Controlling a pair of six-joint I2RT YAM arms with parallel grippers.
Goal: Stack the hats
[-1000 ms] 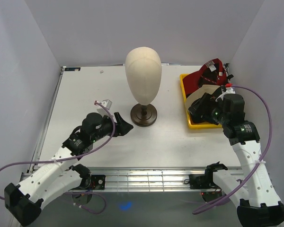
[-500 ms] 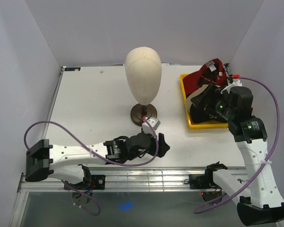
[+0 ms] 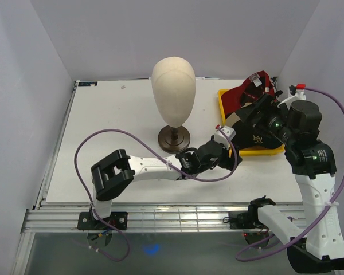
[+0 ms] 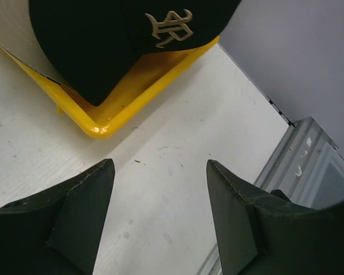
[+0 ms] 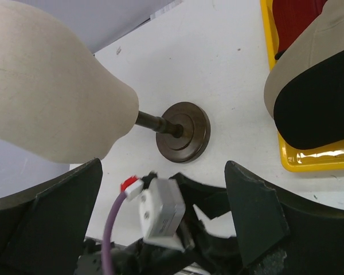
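While the hats [image 3: 247, 94] lie piled in the yellow tray [image 4: 100, 123] at two o'clock, the left gripper [image 4: 157, 169] and the right gripper [image 5: 163, 172] hover there open and empty; they may collide, or the left may hook the tray corner.

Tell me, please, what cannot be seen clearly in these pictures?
- How many hats lie in the yellow tray: top view, right arm covers them.
- Black cap: left wrist view, cut off by the top edge.
- Red cap: right wrist view, cut off at the top edge.
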